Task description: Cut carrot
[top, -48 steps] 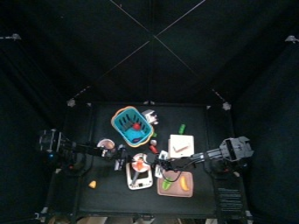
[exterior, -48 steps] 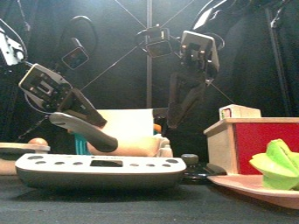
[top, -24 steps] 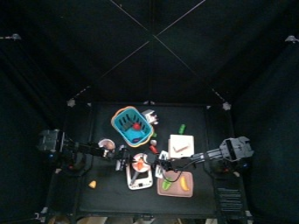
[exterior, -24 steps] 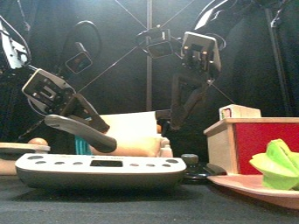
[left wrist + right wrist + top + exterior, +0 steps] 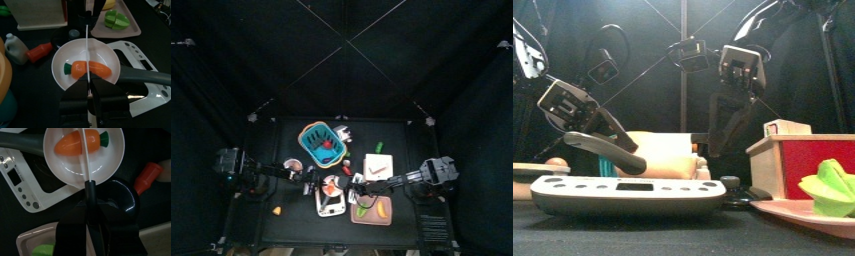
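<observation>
The carrot (image 5: 89,69) lies in a white pan (image 5: 107,52) on the toy stove, with a knife blade (image 5: 87,55) standing edge-on across it. The right gripper (image 5: 93,208) is clamped on the knife handle. For the left gripper (image 5: 90,92) I cannot tell. If the blade presses off-centre, the round carrot may roll, or the pan may tip on the white toy stove under it.
</observation>
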{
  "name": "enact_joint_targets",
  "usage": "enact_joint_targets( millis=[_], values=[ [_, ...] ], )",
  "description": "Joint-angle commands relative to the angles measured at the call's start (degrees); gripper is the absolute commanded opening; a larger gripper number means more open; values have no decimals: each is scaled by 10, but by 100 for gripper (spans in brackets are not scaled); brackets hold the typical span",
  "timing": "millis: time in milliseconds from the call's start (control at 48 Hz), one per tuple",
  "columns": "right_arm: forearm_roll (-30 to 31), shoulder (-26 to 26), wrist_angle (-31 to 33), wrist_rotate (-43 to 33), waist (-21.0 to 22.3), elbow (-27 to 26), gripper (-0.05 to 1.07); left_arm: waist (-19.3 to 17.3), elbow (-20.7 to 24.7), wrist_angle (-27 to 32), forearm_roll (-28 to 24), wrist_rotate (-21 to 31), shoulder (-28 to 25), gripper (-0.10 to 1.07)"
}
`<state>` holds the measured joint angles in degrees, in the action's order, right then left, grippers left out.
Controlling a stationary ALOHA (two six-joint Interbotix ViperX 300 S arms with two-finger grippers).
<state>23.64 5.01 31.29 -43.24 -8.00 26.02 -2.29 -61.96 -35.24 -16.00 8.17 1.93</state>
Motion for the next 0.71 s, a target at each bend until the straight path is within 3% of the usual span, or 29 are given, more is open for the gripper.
enact_joint_targets(
  millis=[0, 688],
  values=[
    [2, -10, -9, 1, 4, -15, 47, 0, 12, 6, 1, -2, -1, 36],
    [0, 2, -9, 2, 4, -18, 47, 1, 16, 35, 2, 0, -8, 36]
  ],
)
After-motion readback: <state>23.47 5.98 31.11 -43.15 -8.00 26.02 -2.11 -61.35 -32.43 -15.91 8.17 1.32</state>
